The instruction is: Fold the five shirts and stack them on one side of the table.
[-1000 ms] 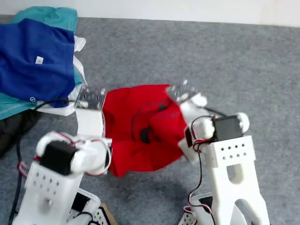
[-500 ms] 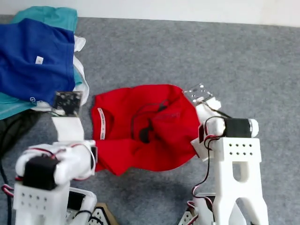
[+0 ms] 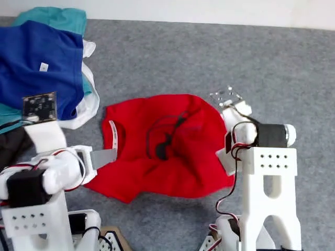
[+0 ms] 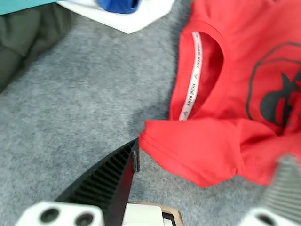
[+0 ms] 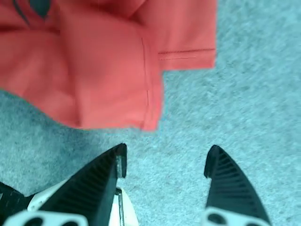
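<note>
The red shirt (image 3: 162, 149) lies spread and rumpled in the middle of the grey carpeted table (image 3: 209, 57), between the two arms. Its collar, lined with a white tape, faces the left arm's side, and a black print sits on the chest. In the left wrist view the red shirt (image 4: 225, 94) has a flap of cloth doubled over below the collar, with a corner that pokes out onto the carpet. In the right wrist view the edge of the red shirt (image 5: 103, 61) is folded over itself, a stitched hem showing along the fold.

The left gripper (image 4: 211, 157) is spread wide and holds nothing; its dark ribbed finger ends just beside the doubled corner, and I cannot tell whether it touches the cloth. The right gripper (image 5: 168, 153) is also spread wide and empty, over bare carpet just beside the shirt's folded edge on the opposite side from the collar.

At the far left corner of the table other shirts lie piled: a blue shirt (image 3: 42, 63) on top, a teal shirt (image 3: 57, 18) showing behind it, and a white shirt (image 3: 86, 102) sticking out beneath, near the red shirt's collar but apart from it. A dark garment (image 3: 13, 144) lies at the table's left edge beside the left arm
</note>
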Robot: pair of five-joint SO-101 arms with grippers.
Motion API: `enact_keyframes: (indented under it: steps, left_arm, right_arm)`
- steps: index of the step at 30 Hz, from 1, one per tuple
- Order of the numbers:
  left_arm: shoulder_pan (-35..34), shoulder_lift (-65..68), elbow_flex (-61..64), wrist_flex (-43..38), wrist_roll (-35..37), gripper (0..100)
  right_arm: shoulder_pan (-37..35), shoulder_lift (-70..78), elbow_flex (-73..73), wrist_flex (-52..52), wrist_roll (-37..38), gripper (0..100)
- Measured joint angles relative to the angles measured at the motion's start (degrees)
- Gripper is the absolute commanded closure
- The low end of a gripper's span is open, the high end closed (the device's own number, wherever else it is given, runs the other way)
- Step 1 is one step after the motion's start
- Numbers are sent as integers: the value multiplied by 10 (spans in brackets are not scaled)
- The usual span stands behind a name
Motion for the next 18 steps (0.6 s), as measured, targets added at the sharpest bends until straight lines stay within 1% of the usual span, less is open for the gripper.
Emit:
enact_keyframes:
  steps: [4,8,11,16,18]
  left_arm:
    - [-17,25,-21,0,0,402]
    - [-18,125,-70,0,0,495]
    - [-18,232,-128,-1,0,611]
    - [-21,421,-244,-2,4,855]
    - [-21,487,-289,-2,4,934]
  right_arm:
    - [0,2,-43,5,-31,761]
    - [2,12,-70,-11,-77,827]
    - [1,55,-71,-41,-111,878]
    - [2,133,-71,-109,-148,882]
    - [5,153,-71,-137,-162,882]
